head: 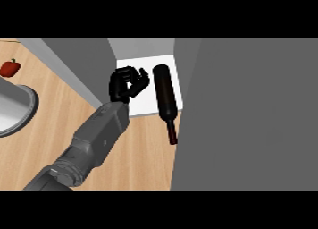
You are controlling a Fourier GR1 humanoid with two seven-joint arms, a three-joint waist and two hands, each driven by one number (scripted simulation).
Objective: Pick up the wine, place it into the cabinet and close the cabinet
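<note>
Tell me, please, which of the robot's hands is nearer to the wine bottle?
Left. The left hand is just left of the wine bottle, which lies in the cabinet; the right hand is out of view.

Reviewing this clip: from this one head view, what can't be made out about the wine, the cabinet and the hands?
- Right hand: not in the head view at all.
- Cabinet: the big grey panel blocks the right side; what is behind it is hidden.
- Wine bottle: lying half inside the white cabinet floor, neck out over the counter; its label is too dark to read.
- Left hand: beside the bottle, apart; fingers curled.
- Grey pot: cut off by the left edge.
</note>
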